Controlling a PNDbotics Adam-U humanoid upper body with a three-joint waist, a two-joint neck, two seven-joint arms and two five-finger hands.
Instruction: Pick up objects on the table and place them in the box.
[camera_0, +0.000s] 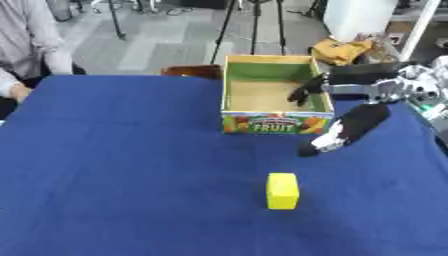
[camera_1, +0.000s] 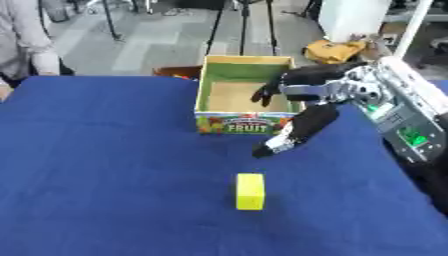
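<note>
A yellow block (camera_0: 283, 190) lies on the blue table (camera_0: 114, 165), in front of the box and by itself. The cardboard fruit box (camera_0: 276, 122) stands open at the table's far side, and its tan floor shows nothing inside. My right hand (camera_1: 337, 91) comes in from the right and hovers at the box's right rim. It is open and holds nothing. Its dark fingers (camera_1: 278, 88) reach over the rim with tips drooping into the box. A long black part with a white patch (camera_1: 297, 129), apparently the thumb, slants down-left outside the box's front right corner, short of the block.
My right forearm (camera_1: 404, 120), with green lights, covers the table's right side. A brown object (camera_0: 190, 71) sits just behind the box's left corner. Tripod legs (camera_0: 254, 30) and a yellow bag (camera_0: 343, 50) stand on the floor beyond the table.
</note>
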